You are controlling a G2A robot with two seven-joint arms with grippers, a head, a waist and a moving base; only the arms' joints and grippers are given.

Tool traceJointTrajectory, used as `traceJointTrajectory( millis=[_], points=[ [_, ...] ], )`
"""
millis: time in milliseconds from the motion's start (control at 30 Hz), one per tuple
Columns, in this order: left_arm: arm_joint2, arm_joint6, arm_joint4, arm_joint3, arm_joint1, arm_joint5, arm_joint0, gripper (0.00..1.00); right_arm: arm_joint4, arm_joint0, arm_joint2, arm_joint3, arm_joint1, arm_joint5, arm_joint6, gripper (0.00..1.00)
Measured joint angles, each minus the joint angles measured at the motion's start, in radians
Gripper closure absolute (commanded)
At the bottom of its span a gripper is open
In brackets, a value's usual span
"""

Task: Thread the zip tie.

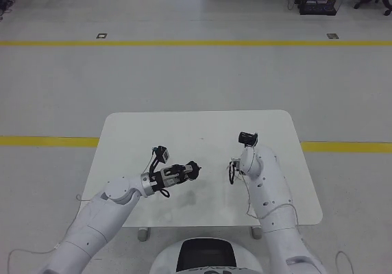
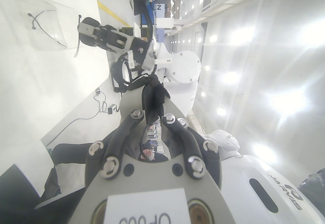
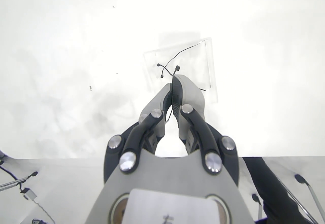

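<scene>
Right wrist view: right fingers [image 3: 189, 90] clamp zip tie [image 3: 176, 68] over table [image 3: 76, 32]; left fingers [image 2: 130, 102] together.

We see both arms over the middle of the worktop [image 1: 127, 130], the left gripper [image 1: 196, 168] on the left and the right gripper [image 1: 231, 171] on the right, the left pointing sideways and the right mostly down. A zip tie [image 3: 177, 67] sits pinched in the right jaws, its head just past their tips. A tray [image 3: 210, 62] lies on the worktop below that gripper, and in it two ties [image 3: 177, 56] lie crossed.
</scene>
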Motion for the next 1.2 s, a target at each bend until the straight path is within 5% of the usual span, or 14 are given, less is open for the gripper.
traceJointTrajectory(
  millis=[300, 733, 900, 1200],
  points=[
    [0.0, 0.0, 0.0, 0.0, 0.0, 0.0, 0.0, 1.0, 0.027, -0.135, -0.034, -0.234, 0.009, -0.043, -0.081, 1.0],
    [0.0, 0.0, 0.0, 0.0, 0.0, 0.0, 0.0, 1.0, 0.077, -0.156, -0.013, -0.261, 0.013, -0.076, -0.146, 1.0],
    [0.0, 0.0, 0.0, 0.0, 0.0, 0.0, 0.0, 1.0, 0.231, -0.152, 0.096, -0.302, 0.032, -0.197, -0.197, 1.0],
    [0.0, 0.0, 0.0, 0.0, 0.0, 0.0, 0.0, 1.0, 0.476, -0.092, 0.249, -0.269, 0.074, -0.47, -0.125, 1.0]
  ],
)
